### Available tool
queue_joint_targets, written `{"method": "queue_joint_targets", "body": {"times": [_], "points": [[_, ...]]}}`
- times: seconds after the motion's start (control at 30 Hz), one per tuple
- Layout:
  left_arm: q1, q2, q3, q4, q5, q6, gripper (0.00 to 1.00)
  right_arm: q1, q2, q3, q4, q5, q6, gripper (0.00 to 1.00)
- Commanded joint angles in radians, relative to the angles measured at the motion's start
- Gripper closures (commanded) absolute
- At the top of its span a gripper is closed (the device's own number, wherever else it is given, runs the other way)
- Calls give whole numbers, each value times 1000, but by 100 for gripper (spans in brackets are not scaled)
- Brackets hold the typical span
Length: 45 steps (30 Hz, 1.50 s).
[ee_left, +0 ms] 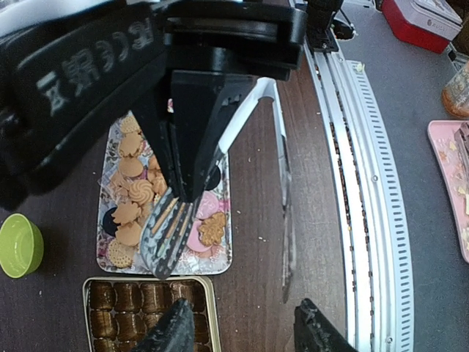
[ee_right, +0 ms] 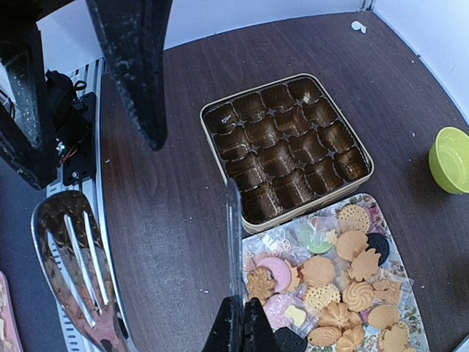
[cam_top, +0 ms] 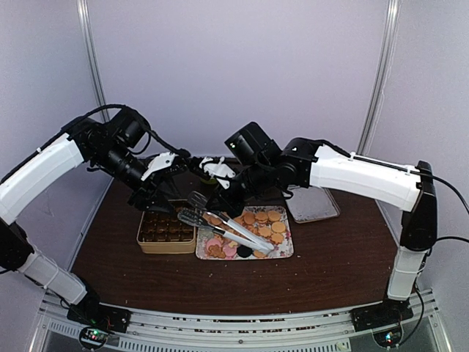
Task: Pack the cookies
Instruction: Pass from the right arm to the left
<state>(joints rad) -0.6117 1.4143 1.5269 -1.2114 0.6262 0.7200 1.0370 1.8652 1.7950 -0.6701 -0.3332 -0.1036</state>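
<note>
- Cookies (ee_right: 344,293) lie heaped on the floral tray (cam_top: 286,253), just beside the tin (cam_top: 165,247). Its brown cups (ee_right: 289,143) look empty, so nothing is packed yet.
- Right hand (ee_right: 238,319) is pressed together, pinching one blade of the tongs (ee_left: 172,235). The slotted head hangs over the tray.
- Left hand (ee_left: 242,319) is spread. The free blade appears to sit between its fingers, unclamped.
- Likely step: seat the left hand on that blade. Close squarely, without twist, or the tongs may slip.
- Both arms reach inward, elbows high, wrists meeting above tin and tray.
</note>
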Motion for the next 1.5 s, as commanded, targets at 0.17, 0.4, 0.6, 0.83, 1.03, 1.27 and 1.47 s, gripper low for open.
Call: {"method": "queue_joint_targets", "body": {"times": [0.17, 0.4, 0.6, 0.83, 1.03, 1.27, 1.47], "points": [[-36, 6, -30, 79, -12, -34, 52, 7, 27, 78, -7, -21, 15, 100], [-47, 17, -42, 81, 1, -36, 70, 8, 42, 101, -10, -29, 17, 100], [-46, 35, -45, 80, 29, -42, 100, 8, 55, 133, 9, -47, 48, 85], [-32, -23, -128, 199, 46, -117, 100, -34, -80, -49, 220, -98, 159, 36], [161, -26, -132, 363, 272, -368, 100, -164, -309, -372, 538, -140, 349, 10], [287, -52, -137, 673, 439, -778, 100, -274, -507, -674, 943, -164, 627, 0], [302, -62, -211, 1028, 493, -1179, 100, -281, -477, -793, 1311, -184, 871, 0]]}}
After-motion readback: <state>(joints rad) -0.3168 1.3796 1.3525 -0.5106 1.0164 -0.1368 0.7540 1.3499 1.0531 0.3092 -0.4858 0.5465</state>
